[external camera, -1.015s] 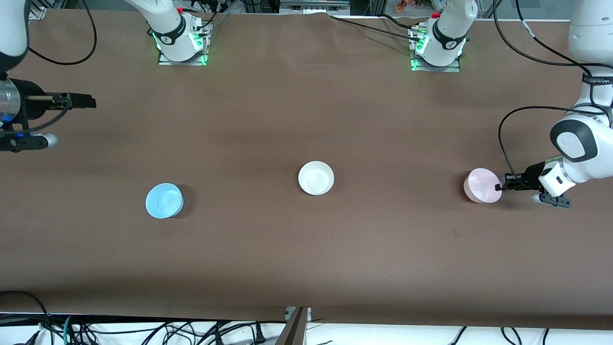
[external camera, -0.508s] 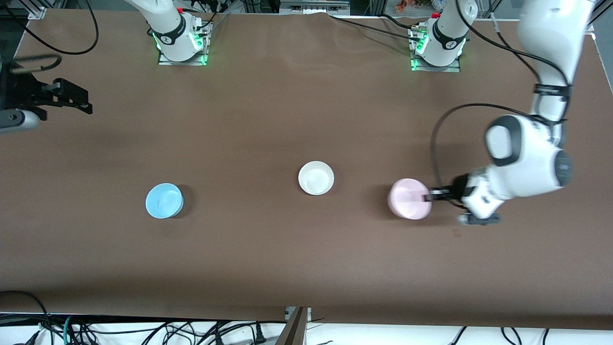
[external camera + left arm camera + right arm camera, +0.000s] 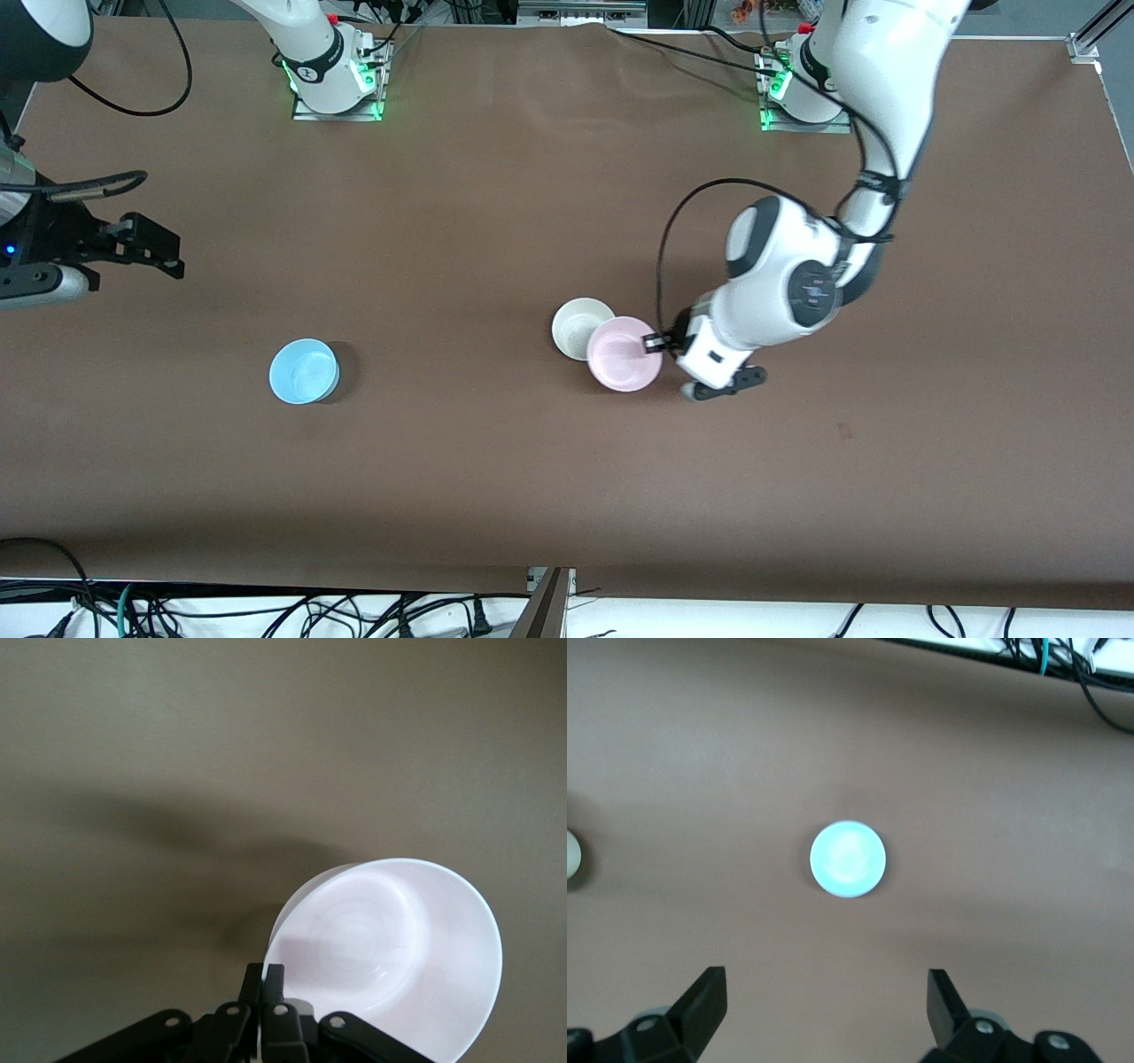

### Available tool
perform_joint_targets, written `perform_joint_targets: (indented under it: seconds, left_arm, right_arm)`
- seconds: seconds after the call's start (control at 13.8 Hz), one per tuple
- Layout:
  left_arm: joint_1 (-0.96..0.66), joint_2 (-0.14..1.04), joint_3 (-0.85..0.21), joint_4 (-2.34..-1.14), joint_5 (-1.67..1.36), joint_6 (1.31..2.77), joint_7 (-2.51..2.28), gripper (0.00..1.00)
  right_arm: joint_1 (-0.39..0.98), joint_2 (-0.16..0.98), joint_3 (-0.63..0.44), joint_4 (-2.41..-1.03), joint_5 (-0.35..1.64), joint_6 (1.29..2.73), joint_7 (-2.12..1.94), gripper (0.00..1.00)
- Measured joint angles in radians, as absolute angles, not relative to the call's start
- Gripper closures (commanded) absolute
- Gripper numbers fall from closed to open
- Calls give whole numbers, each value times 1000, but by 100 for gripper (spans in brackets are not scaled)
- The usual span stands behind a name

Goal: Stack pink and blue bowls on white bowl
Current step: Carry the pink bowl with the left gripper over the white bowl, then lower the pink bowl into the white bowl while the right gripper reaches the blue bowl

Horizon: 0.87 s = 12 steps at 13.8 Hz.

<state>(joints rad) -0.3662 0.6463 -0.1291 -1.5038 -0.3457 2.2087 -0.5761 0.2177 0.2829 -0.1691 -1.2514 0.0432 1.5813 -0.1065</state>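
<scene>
Front view first: the left gripper (image 3: 654,343) has its jaws pinched tight on the rim of the pale pink bowl (image 3: 623,354), on the edge facing the left arm's end of the surface (image 3: 496,195). That bowl hangs partly over the white bowl (image 3: 578,325), covering the part of its rim closest to the jaws, so it isn't centred on it. The white bowl sits mid-surface, just past the jaw tips on the way toward the right arm's end. The light blue bowl (image 3: 304,371) sits by itself well away from those jaws, toward the right arm's end. The right gripper (image 3: 151,248) waits up over that end of the surface, jaws spread wide with nothing in them.

Left wrist view: the jaws of the left gripper (image 3: 264,979) are clamped on the pink bowl's (image 3: 390,957) thin wall, and the bowl's open inside faces the camera, with bare brown surface around it.

Right wrist view: the right gripper (image 3: 824,997) looks down with its two fingers (image 3: 704,1001) far apart, and the blue bowl (image 3: 848,858) sits on the surface out ahead of the gap between the jaws, clear of both. A sliver of the white bowl (image 3: 571,855) peeks in at the frame edge.
</scene>
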Motion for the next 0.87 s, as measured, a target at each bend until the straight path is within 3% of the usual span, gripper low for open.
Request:
perform_joint_targets:
  seconds: [0.29, 0.65, 0.87]
  left_arm:
    - [-404, 675, -136, -1512, -337, 2223, -584, 100]
    - [-407, 674, -191, -1623, -311, 2343, -585, 100]
    - [-408, 669, -199, -1641, -309, 2352, -585, 100]
  right_arm:
    - [144, 398, -171, -1270, 72, 1690, -109, 0]
    - [90, 606, -171, -1278, 229, 1800, -112, 0]
    - [68, 665, -171, -1275, 255, 1846, -112, 0]
